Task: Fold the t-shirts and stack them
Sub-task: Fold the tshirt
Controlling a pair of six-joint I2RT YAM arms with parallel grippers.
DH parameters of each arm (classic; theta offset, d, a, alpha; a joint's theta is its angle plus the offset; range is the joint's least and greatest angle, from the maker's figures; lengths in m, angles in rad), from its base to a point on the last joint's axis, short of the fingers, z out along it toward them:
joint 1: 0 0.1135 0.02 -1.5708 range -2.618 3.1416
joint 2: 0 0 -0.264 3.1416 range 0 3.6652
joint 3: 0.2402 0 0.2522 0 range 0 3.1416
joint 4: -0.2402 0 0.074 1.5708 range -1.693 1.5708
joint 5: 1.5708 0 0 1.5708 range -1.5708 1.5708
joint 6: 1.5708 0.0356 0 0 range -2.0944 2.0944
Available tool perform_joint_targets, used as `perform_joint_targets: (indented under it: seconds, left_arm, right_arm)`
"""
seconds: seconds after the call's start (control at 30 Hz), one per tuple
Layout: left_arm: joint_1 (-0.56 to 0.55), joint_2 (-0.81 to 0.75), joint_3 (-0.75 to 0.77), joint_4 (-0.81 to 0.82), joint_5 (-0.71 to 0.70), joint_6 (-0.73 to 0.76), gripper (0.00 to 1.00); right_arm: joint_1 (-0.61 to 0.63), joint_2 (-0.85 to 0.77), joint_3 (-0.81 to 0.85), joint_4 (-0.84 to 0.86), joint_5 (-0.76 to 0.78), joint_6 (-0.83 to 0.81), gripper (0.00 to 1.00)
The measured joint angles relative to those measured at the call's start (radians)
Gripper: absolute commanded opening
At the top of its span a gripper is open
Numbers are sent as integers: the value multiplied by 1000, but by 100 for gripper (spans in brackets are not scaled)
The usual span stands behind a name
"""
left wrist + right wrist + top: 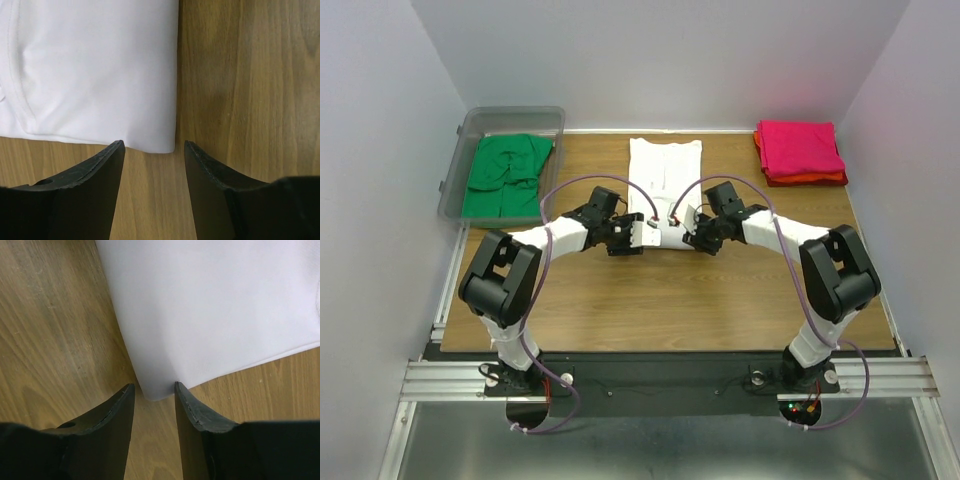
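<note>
My left gripper [154, 145] and right gripper [154, 386] both gape at the near corners of the smooth, narrow-folded white t-shirt [665, 165].

Near end of white soft cloth t-shirt [665, 170] covered from above by left gripper [643, 232] and right gripper [681, 228]; far part cut off in both wrist views. Far right, red-orange cloth t-shirt [810, 181] mostly hidden under magenta pink cloth t-shirt [798, 145].
</note>
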Motion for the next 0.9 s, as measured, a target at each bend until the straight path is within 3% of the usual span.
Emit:
perform_joint_targets:
  seconds: [0.2,0.37,0.6,0.9]
  left_arm:
    - [-11,66,20,10,-22,15,55]
    - [-24,79,26,20,-35,22,39]
    - [-27,85,27,21,-40,22,26]
    - [-27,85,27,21,-42,23,24]
  right_arm:
    - [1,42,-3,28,10,-22,38]
    - [1,42,-14,57,14,-25,31]
    - [0,39,-16,75,23,-24,45]
    - [2,10,-35,53,25,-24,47]
